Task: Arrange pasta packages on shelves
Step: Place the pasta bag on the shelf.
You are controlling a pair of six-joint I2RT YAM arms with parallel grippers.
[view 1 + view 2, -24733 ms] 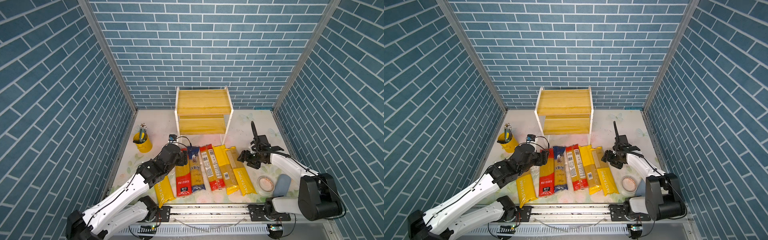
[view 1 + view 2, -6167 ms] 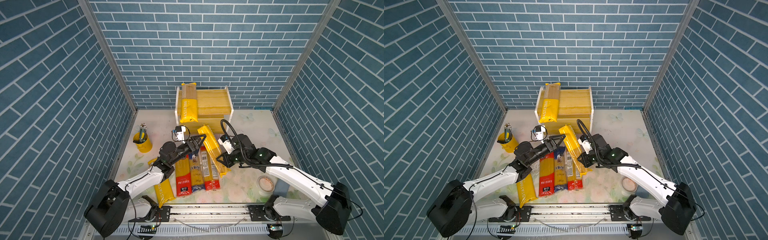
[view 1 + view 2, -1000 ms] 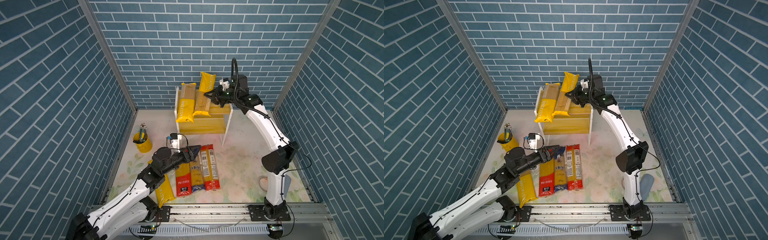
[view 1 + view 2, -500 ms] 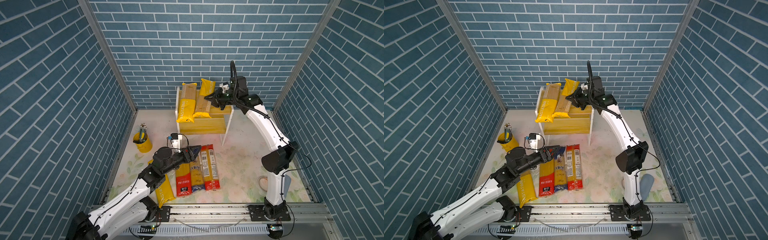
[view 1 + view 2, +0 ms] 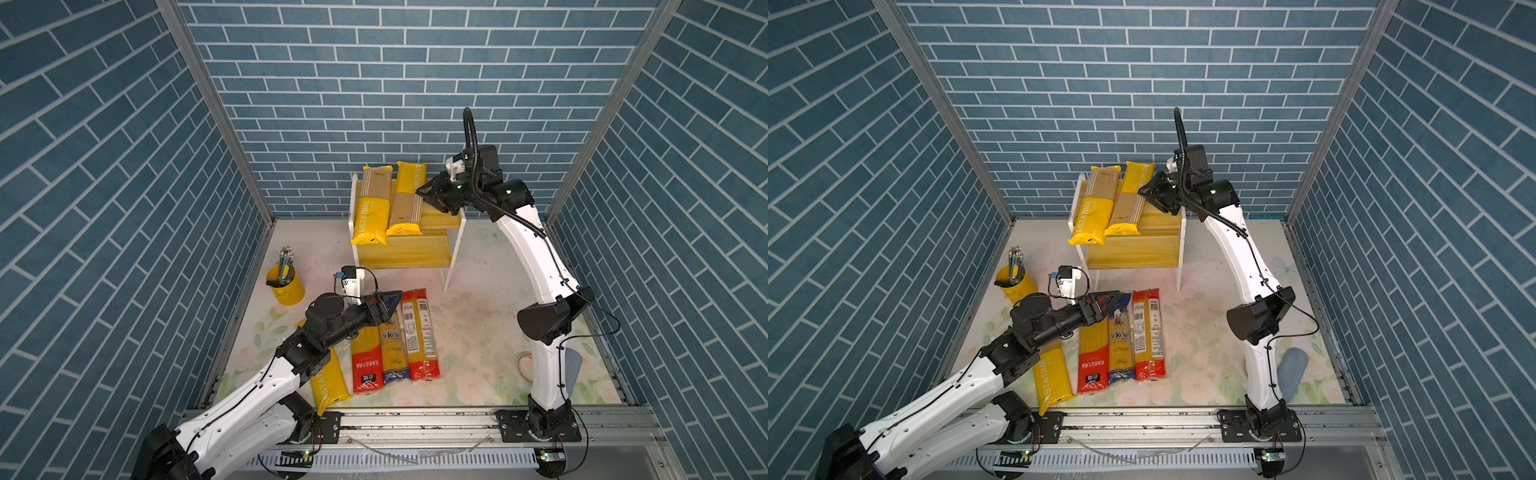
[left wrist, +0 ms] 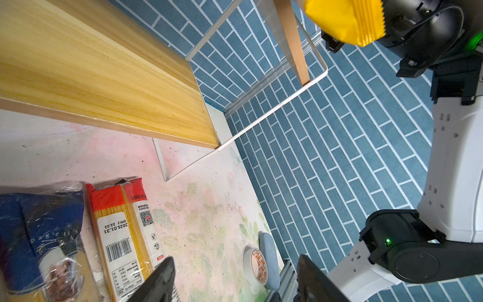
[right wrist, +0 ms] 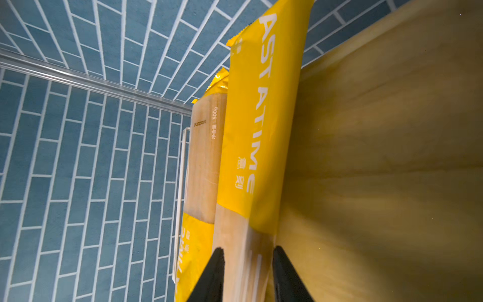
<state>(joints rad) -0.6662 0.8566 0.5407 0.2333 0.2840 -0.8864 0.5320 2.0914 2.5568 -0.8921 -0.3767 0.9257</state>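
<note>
Placing: right gripper (image 5: 419, 193) straddles second bag (image 5: 409, 178) on top shelf (image 5: 440, 218); can't tell if pinching or loose. Left gripper (image 5: 394, 296) open, empty, over four floor bags (image 5: 390, 345). Next: right backs out without dragging it.

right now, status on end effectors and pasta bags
Left end effector open, empty, above row of four flat floor bags. Right end effector astride yellow-and-tan spaghetti bag on top board of yellow wooden rack, grip unclear. Nothing blocking.

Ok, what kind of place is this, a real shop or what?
Likely a lab mock-up, not a real shop: brick-pattern panels box in a tabletop, two robot arms sit on a rail at its front, and a rack holds pasta bags.
</note>
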